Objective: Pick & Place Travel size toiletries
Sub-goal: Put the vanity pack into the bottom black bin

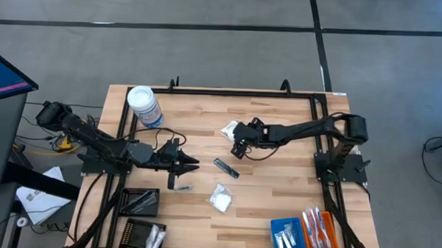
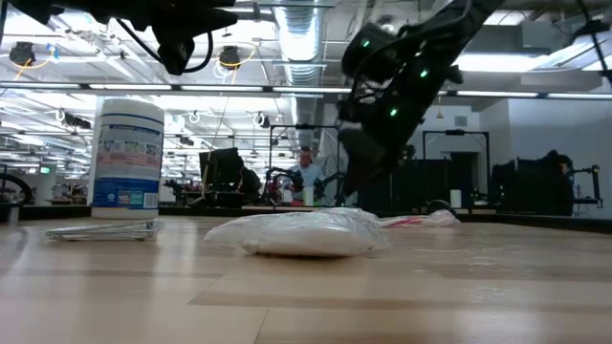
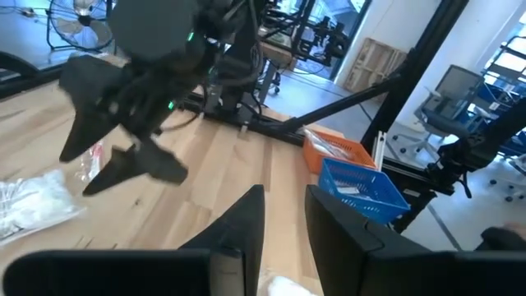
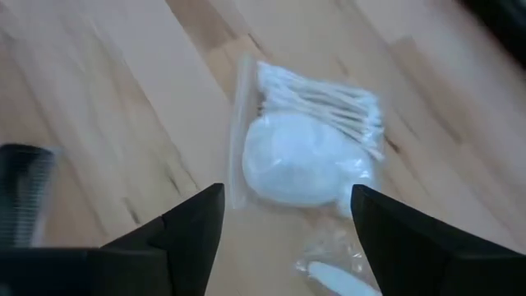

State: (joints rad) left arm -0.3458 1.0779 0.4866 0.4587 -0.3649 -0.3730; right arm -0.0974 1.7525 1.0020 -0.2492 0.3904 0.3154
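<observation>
A clear sachet of cotton swabs and white pads (image 4: 308, 156) lies flat on the table at the far middle (image 1: 228, 129). My right gripper (image 4: 288, 201) hangs just above it, slanting down. It is open, with one finger on either side of the sachet and touching nothing. A dark comb-like stick (image 1: 225, 167) and a second white sachet (image 1: 220, 199) lie nearer the front. A small silvery piece (image 1: 180, 187) lies beside my left gripper (image 1: 188, 165). That gripper points level toward the table's right. Its fingers (image 3: 246, 222) stand a narrow gap apart, most likely with something between them.
A big white-lidded jar (image 1: 144, 106) stands at the far left. Two black trays (image 1: 141, 201) sit at the near left. A blue tray (image 1: 285, 235) and an orange tray (image 1: 319, 230) with wrapped toothbrushes sit at the near right. A black frame (image 1: 229, 91) rims the table.
</observation>
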